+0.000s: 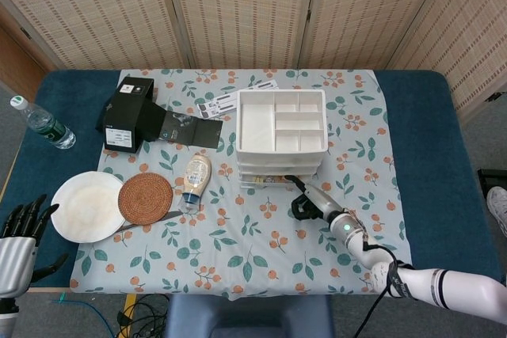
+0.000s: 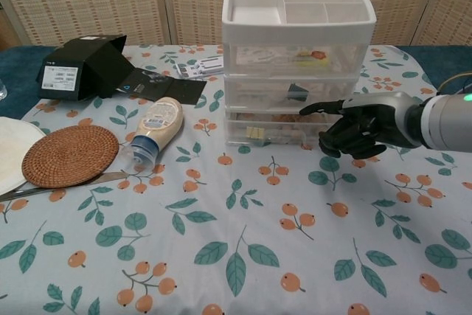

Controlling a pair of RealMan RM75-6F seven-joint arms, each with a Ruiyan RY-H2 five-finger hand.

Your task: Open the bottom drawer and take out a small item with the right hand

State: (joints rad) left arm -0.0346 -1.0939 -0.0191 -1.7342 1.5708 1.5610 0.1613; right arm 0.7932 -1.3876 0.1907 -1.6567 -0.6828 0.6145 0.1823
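The right robot hand is positioned at the front of the white drawer unit, level with the bottom drawer. One finger points left toward the drawer front while the others are curled inward; the hand holds nothing. Contact between the extended finger and the drawer front cannot be confirmed from either view. The bottom drawer appears slightly open, with small items faintly visible through its translucent face. The left robot hand is at the lower left edge of the head view, off the worktop, fingers spread and empty. A squeeze bottle lies on its side left of the unit, near a woven coaster.
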